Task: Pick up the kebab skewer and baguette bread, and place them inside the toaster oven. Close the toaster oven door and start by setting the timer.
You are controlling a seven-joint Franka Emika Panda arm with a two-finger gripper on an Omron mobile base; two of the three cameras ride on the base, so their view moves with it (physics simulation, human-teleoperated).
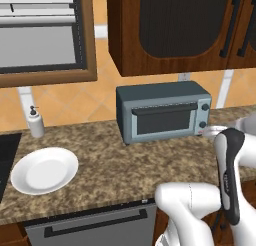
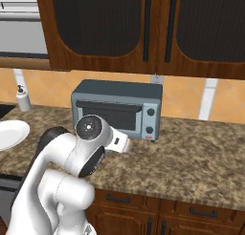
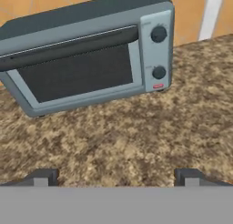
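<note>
The pincer (image 3: 116, 177) hangs wide open and empty over the bench (image 3: 136, 136), near the oven (image 3: 86, 50). Its door (image 3: 75, 68) looks shut, so the timer knob (image 3: 158, 34) seems next: approach squarely, close lightly, twist without nudging the oven.

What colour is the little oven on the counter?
The toaster oven is blue-grey with a dark glass door; the hand view shows it best.
</note>
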